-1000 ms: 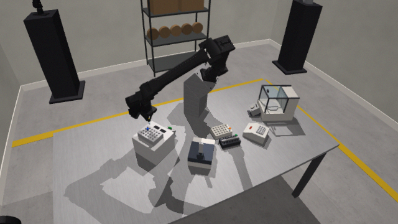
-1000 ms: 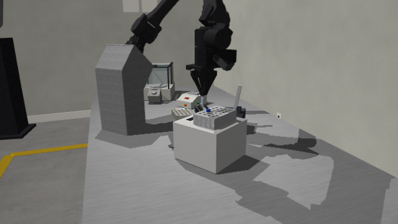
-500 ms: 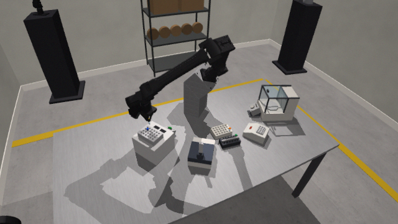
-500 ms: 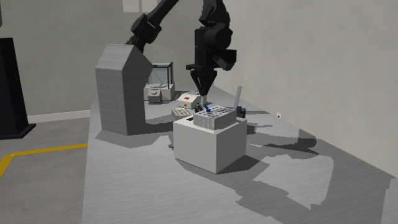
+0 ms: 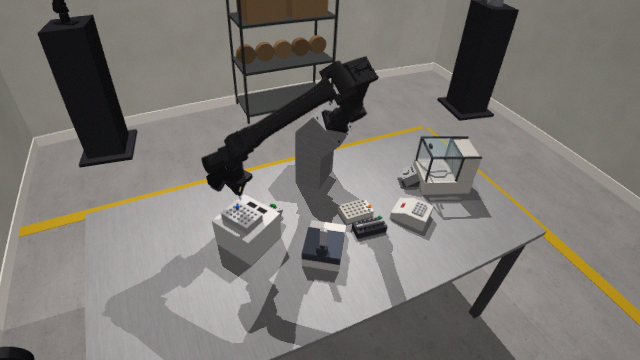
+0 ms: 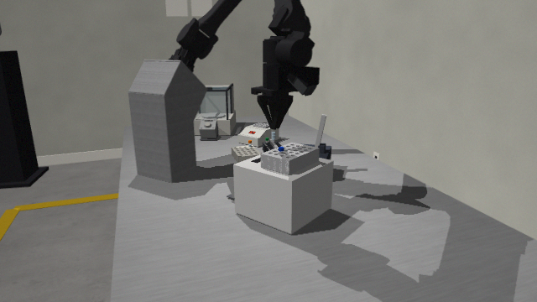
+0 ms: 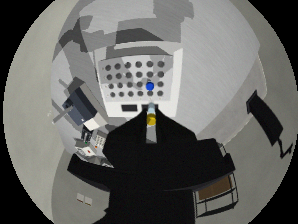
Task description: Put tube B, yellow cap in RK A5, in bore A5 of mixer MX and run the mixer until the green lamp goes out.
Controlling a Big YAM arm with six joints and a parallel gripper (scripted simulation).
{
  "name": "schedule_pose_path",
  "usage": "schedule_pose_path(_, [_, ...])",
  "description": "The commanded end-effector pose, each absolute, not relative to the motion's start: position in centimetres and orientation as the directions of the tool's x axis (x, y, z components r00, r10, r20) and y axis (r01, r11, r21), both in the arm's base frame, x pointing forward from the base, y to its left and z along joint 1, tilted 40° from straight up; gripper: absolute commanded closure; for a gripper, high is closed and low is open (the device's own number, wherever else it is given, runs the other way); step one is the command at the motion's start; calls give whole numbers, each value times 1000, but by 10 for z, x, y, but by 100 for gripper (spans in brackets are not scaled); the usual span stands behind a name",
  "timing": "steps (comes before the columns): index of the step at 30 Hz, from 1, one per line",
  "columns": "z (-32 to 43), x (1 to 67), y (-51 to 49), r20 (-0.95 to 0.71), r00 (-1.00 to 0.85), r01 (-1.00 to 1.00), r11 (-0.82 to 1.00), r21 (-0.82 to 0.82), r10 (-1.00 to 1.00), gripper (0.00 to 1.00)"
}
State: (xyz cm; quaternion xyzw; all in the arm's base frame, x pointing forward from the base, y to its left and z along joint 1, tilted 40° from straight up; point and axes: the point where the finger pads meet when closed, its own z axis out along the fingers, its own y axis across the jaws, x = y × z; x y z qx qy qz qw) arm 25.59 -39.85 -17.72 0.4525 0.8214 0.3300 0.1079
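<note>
My gripper (image 5: 240,190) is shut on tube B (image 7: 150,120), a clear tube with a yellow cap, and holds it upright just above the far edge of the mixer MX (image 5: 246,228). The tube's lower end shows under the fingertips in the exterior view (image 6: 273,135). The mixer's grey shaking block (image 6: 289,158) has several open bores and one blue-capped tube (image 6: 280,148) standing in it. That tube also shows in the wrist view (image 7: 150,87), just beyond tube B. The tube rack RK (image 5: 356,210) holds an orange-capped tube at one corner.
The spectrophotometer (image 5: 323,247) stands right of the mixer, then the dark magnet block (image 5: 369,228), the dry block (image 5: 412,212) and the glass-walled balance (image 5: 446,165). The arm's tall grey base pedestal (image 5: 314,155) rises behind the rack.
</note>
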Motion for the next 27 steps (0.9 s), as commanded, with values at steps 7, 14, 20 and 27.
schedule_pose_path(7, [-149, 274, -433, 44, -563, 658, 415, 628, 825, 91])
schedule_pose_path(14, [-149, 271, -435, 46, -557, 661, 409, 629, 829, 91])
schedule_pose_path(20, [-149, 274, -435, 47, -561, 660, 412, 629, 827, 91])
schedule_pose_path(27, [-149, 274, -437, 44, -559, 660, 412, 628, 828, 91])
